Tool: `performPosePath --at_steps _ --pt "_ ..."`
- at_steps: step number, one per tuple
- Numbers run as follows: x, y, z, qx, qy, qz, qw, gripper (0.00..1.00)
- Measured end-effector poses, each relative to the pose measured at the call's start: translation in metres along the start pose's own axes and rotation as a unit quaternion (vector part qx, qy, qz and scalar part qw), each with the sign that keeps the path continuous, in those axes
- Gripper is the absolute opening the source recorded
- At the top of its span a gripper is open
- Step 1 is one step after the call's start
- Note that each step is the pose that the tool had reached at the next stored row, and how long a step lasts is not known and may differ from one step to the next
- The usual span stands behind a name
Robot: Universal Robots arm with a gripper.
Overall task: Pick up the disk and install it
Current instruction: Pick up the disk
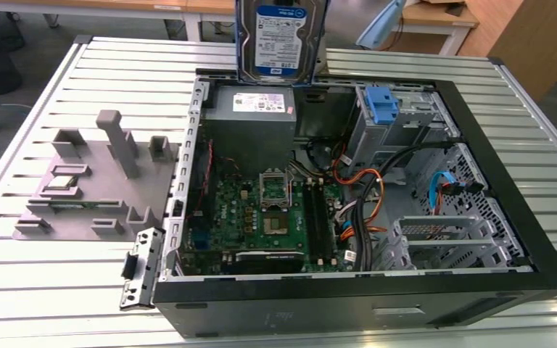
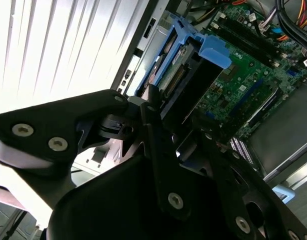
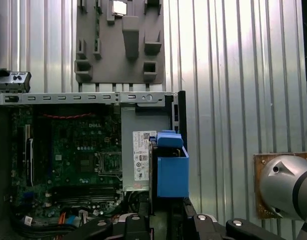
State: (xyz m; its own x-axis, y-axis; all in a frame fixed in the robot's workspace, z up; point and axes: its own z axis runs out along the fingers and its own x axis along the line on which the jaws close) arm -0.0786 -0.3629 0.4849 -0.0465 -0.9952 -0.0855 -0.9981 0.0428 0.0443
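Note:
The disk [image 1: 281, 40], a silver drive with a white-and-blue label and blue rails, hangs upright above the back edge of the open computer case [image 1: 510, 239], over the power supply. In the second wrist view my gripper [image 2: 176, 107] is shut on the disk [image 2: 186, 65], its black fingers [image 2: 158, 135] clamping the blue-railed body. In the first wrist view the disk [image 3: 172, 170] is seen edge-on as a blue block, directly above my gripper [image 3: 168, 217] and over the corner of the case.
Inside the case lie the grey power-supply box [image 1: 252, 109], the green motherboard [image 1: 269, 217], loose cables [image 1: 385, 188] and a drive cage with a blue latch [image 1: 382, 109]. A grey parts fixture [image 1: 95, 181] stands on the slatted metal table [image 1: 66, 297], on the exterior view's left.

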Motion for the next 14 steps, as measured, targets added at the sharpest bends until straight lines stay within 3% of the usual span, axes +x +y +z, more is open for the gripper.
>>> performPosePath --at_steps 14 --pt "0.0021 -0.0343 -0.0015 -0.0009 0.0001 0.0 1.0 0.35"
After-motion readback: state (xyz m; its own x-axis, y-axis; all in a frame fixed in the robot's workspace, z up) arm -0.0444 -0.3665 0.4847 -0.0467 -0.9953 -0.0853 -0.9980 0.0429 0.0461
